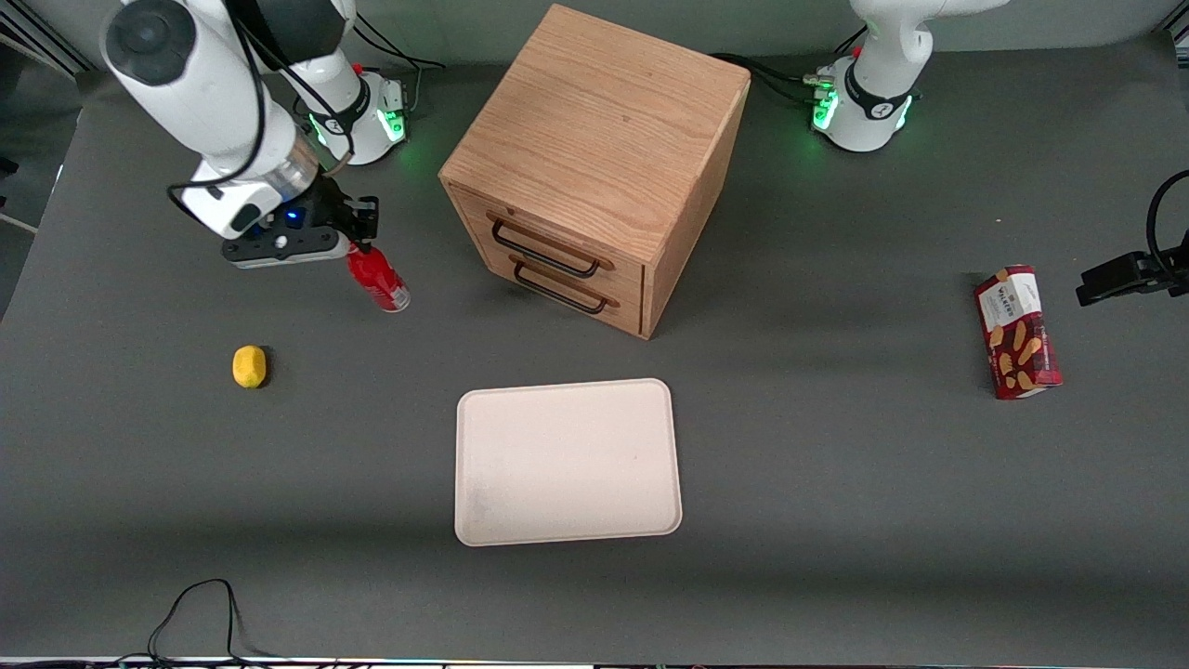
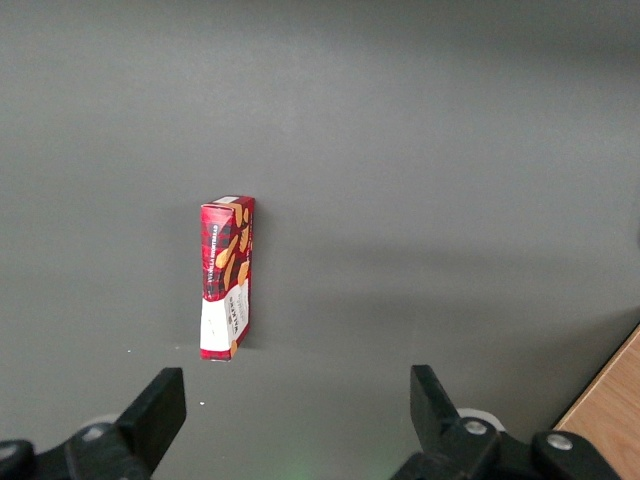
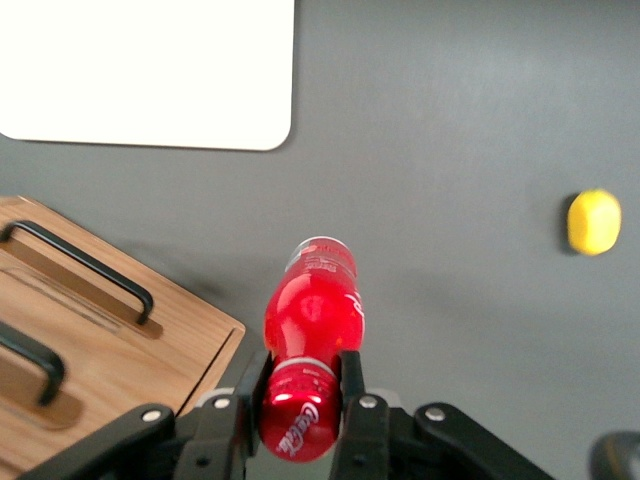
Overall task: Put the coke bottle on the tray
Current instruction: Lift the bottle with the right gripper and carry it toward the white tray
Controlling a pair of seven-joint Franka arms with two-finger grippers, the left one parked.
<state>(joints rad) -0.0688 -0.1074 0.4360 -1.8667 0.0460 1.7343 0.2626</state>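
Across the dark grey surface (image 1: pixel 836 520) I see, as the largest thing, a wooden drawer cabinet (image 1: pixel 594 158) standing farthest from the front camera, with its two drawers (image 1: pixel 557 265) both shut and their black handles facing the tray. Next in size is the tray (image 1: pixel 567 462), cream and flat with a low rim, lying in front of the cabinet and nearer to the front camera; I see nothing in it, and the right wrist view shows one rounded corner of it (image 3: pixel 150 70) equally bare. Toward the parked arm's end of the surface lies a red snack box (image 1: pixel 1017 332), well apart from everything else; the left wrist view shows it (image 2: pixel 227 277) alone on the grey. My gripper (image 1: pixel 358 243) sits beside the cabinet toward the working arm's end, and its fingers (image 3: pixel 352 385) are closed narrowly on the neck of the coke bottle (image 1: pixel 378 278), just below the red cap. From the wrist camera the coke bottle (image 3: pixel 310 320) hangs tilted, its silvery base pointing away from the gripper; I cannot tell whether that base touches the surface. Smallest is a yellow lemon (image 1: pixel 249 365), nearer to the front camera than the bottle and apart from it.
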